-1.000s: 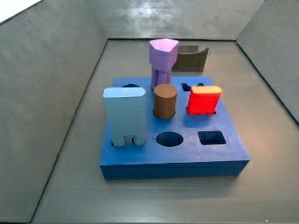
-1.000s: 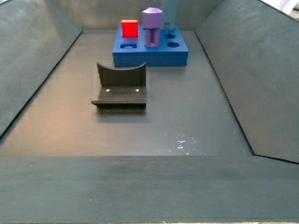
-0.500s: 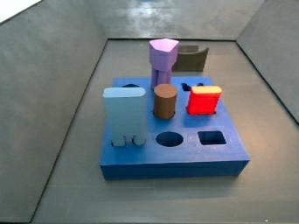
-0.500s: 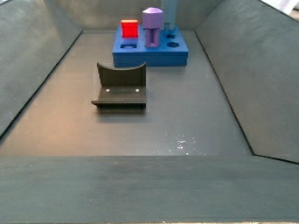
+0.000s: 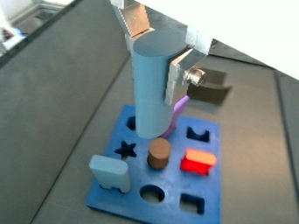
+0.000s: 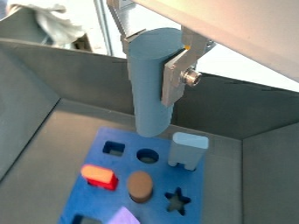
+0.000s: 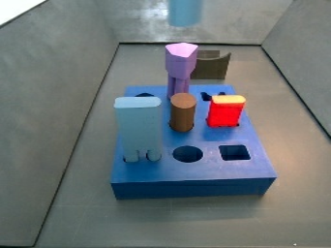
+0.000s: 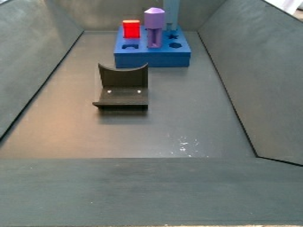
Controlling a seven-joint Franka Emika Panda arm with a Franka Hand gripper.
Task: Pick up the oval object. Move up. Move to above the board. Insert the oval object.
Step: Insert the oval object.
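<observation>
1. My gripper (image 5: 160,54) hangs high above the board (image 5: 128,140), jaws closed on the oval peg (image 5: 152,87).
2. The peg (image 6: 152,83) points straight down over the board (image 6: 111,166), well clear of its top.
3. On the board stand a brown cylinder (image 7: 183,111), a red block (image 7: 226,109) and a purple post (image 7: 180,66).

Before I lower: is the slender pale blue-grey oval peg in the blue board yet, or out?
Out. In both wrist views the slender pale blue-grey oval peg hangs upright in the gripper, above the blue board.
</observation>
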